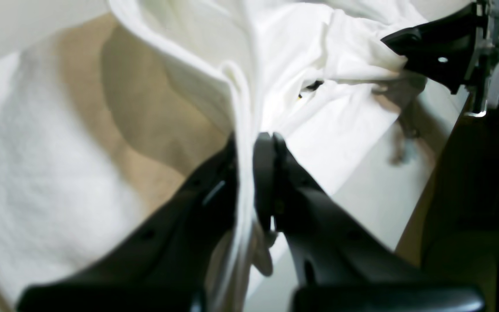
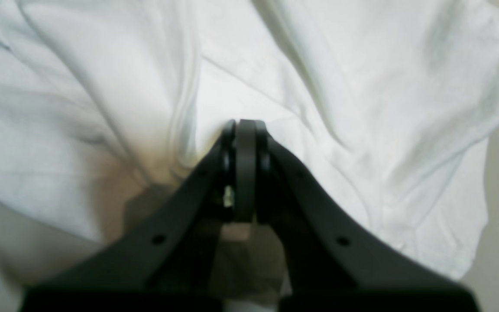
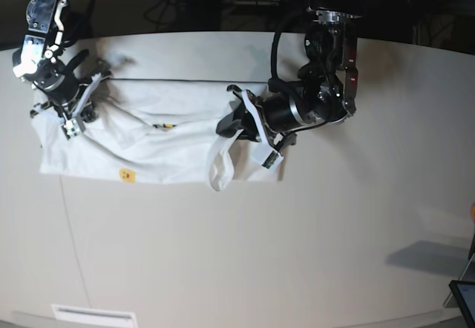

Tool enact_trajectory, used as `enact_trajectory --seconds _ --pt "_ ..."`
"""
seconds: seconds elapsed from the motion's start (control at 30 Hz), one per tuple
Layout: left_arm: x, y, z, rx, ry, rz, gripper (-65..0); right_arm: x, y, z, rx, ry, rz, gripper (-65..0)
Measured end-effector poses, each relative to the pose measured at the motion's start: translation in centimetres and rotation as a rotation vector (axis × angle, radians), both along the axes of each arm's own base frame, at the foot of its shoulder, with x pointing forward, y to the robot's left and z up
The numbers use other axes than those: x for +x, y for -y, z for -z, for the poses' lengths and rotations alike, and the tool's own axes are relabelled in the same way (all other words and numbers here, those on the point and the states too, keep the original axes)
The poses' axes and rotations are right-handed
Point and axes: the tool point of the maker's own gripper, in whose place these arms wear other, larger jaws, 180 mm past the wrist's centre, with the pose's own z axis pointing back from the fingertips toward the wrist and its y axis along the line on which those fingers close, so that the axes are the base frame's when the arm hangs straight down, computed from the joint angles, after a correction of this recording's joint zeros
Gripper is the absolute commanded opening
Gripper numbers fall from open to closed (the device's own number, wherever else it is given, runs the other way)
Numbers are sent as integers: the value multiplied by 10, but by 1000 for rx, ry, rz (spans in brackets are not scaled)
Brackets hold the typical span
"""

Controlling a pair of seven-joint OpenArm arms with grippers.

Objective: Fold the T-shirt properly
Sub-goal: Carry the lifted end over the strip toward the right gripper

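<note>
Base view: T-shirt (image 3: 148, 146) lies spread in a rumpled band across the pale surface (image 3: 297, 254), one fold hanging as a loop by the left gripper (image 3: 236, 124). Left wrist view shows what base can't: left gripper clamped tight on a bunched ridge of white fabric, with the right gripper (image 1: 394, 43) pinching cloth at far edge. Right wrist view: right gripper fully closed, tips pressed into the shirt. Small yellow print mark shows in base and left wrist views.

Both grippers (image 1: 254, 143) (image 2: 245, 130) clamped, arms apart.
</note>
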Motion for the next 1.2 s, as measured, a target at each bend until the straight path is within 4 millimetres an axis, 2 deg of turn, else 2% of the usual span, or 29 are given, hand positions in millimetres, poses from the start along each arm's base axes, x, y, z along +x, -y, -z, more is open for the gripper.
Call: enact_trajectory --seconds 0.37,0.43,0.57,0.67,0.73,0.97,1.13,1.2 --pt "3 11 -3 -27 -3 2 -650 0 0 0 0 1 0 -644" --pt "3 12 -3 -32 -3 2 -611 0 0 0 1 1 0 -644" --pt "3 13 -4 -38 -3 2 -450 0 0 0 1 1 0 -644" --pt "3 14 -5 -44 -4 2 -375 0 0 0 1 1 0 -643" --pt "3 18 -6 -57 -4 1 -353 0 0 0 0 1 0 -643" --pt "-2 61 -27 -160 31 59 -349 0 0 0 1 1 0 -643" --pt "-22 112 -43 -187 57 223 -353 0 0 0 -1 -1 -1 -641" --pt "-24 121 -52 -215 76 239 -354 0 -1 0 1 0 -1 -641"
